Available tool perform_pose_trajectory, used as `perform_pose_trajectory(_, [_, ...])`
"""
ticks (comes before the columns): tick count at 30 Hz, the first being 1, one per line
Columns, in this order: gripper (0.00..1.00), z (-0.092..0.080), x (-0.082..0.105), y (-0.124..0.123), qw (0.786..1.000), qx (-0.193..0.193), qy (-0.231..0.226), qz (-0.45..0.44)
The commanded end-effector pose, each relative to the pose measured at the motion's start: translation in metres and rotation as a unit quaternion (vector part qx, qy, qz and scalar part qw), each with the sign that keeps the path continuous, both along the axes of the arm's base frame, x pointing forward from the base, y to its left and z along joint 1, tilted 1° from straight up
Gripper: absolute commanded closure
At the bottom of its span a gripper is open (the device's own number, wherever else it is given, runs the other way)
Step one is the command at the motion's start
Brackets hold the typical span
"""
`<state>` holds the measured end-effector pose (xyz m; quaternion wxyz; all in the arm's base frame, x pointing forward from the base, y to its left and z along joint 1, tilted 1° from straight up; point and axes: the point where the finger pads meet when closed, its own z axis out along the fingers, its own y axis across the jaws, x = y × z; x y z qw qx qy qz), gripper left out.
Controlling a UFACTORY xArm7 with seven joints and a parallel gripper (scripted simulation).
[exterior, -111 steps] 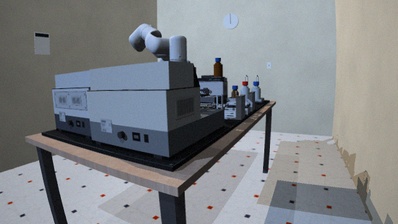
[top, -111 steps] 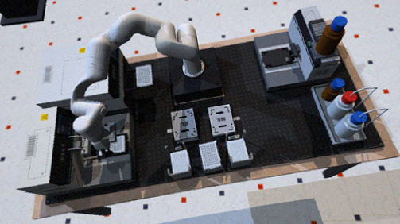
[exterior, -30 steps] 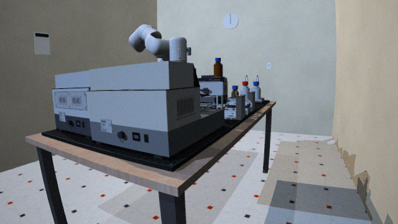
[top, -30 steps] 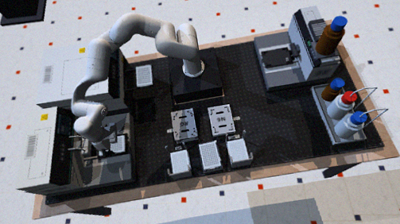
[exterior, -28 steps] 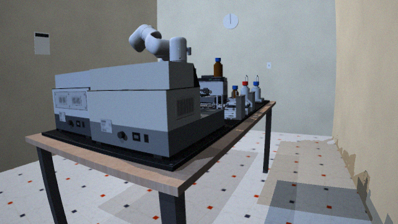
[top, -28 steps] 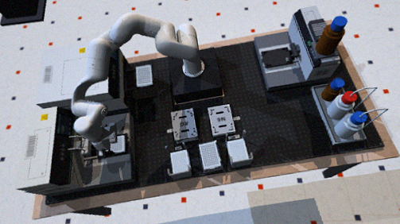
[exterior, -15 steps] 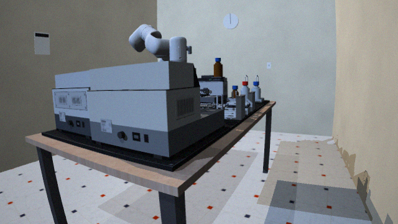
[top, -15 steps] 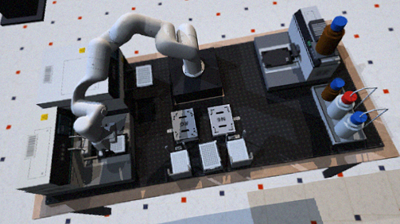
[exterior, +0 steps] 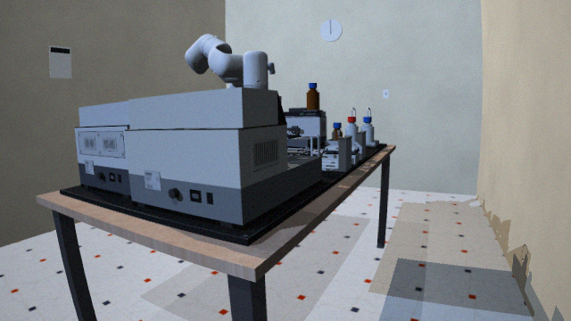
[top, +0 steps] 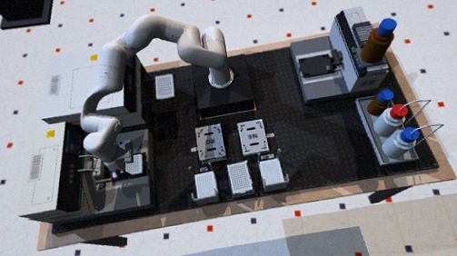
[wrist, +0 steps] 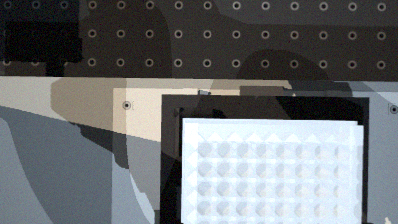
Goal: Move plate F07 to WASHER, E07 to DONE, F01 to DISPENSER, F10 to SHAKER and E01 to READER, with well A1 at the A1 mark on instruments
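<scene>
My gripper [top: 121,171] reaches down into the front left instrument [top: 80,179] and is shut on a white well plate [top: 135,164]. In the wrist view this plate [wrist: 272,172] fills the lower right, over a black nest [wrist: 265,107]; my fingers are out of frame and the plate's label is not readable. I cannot tell whether the plate rests on the nest or hangs just above it. Another white plate [top: 164,86] lies in the back left instrument. Three more white plates sit in the front row: left rack [top: 205,185], middle [top: 240,177], right rack [top: 271,172]. The right instrument's nest [top: 316,64] is empty.
Two grey nests, RG [top: 210,142] and N6 [top: 253,136], stand mid-deck. The arm's base [top: 222,84] is at the back centre. Bottles [top: 390,121] stand in a tray at the right edge, and a brown bottle [top: 378,41] on top of the right instrument. In the side view, instrument housings [exterior: 205,152] hide the gripper.
</scene>
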<state>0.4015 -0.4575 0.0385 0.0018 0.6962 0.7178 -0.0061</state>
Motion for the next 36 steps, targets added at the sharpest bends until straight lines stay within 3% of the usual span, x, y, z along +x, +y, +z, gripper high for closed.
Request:
perform_pose_trajectory(1, [1.00, 0.004, 0.002, -0.001, 1.000, -0.002, -0.002, 0.000])
perform_pose_trajectory(21, [1.00, 0.009, 0.002, -0.001, 1.000, -0.002, -0.002, 0.000])
perform_pose_trajectory(36, [1.00, 0.026, 0.002, -0.001, 1.000, -0.002, -0.002, 0.000])
